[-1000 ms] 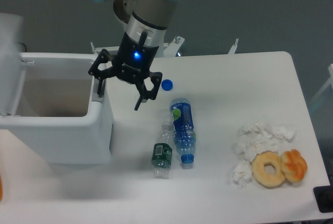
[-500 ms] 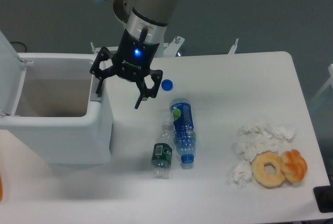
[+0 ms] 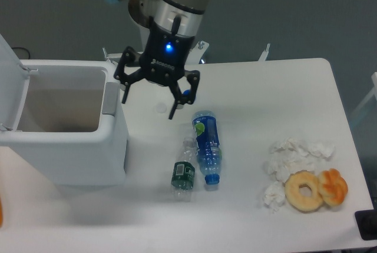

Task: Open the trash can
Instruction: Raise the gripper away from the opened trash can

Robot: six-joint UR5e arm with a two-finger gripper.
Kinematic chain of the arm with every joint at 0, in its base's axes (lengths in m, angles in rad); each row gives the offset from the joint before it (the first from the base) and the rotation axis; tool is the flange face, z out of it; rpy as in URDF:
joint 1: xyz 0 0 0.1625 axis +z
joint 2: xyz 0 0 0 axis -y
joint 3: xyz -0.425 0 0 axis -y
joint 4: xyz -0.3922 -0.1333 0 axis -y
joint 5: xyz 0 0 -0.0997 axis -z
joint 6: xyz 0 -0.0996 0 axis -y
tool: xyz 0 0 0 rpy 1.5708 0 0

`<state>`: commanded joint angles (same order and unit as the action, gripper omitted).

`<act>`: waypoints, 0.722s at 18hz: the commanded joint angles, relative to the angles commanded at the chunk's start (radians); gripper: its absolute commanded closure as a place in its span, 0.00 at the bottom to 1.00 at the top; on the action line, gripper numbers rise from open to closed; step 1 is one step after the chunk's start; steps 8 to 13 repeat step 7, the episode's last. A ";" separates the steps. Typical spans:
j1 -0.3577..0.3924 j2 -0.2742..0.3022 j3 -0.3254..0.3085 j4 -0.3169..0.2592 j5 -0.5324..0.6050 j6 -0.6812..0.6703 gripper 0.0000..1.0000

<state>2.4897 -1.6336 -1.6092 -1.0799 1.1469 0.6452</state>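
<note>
The trash can (image 3: 65, 153) is a large white boxy bin at the left of the table. Its lid (image 3: 10, 85) stands swung up at the far left, so the inside (image 3: 59, 109) shows. A grey push tab (image 3: 110, 98) sits on its right rim. My gripper (image 3: 148, 103) is open and empty. It hangs above the table just right of the bin, apart from the tab.
A blue bottle (image 3: 207, 144) and a clear green-labelled bottle (image 3: 185, 170) lie mid-table. A blue cap (image 3: 188, 95) lies partly behind my right finger. Crumpled tissues (image 3: 291, 153), a bagel (image 3: 304, 191) and an orange pastry (image 3: 334, 185) lie at the right.
My gripper has moved right and a little up, away from the bin's rim and grey tab. The lid, blurred a second ago, now stands still and upright.
</note>
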 joint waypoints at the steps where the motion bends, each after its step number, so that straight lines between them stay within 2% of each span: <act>1: 0.000 -0.008 0.002 -0.002 0.060 0.048 0.00; 3: -0.006 -0.032 -0.001 0.000 0.184 0.105 0.00; 5: -0.015 -0.058 -0.003 -0.002 0.244 0.157 0.00; 7: -0.017 -0.078 -0.001 0.000 0.264 0.200 0.00; 13: -0.017 -0.078 -0.001 0.000 0.264 0.200 0.00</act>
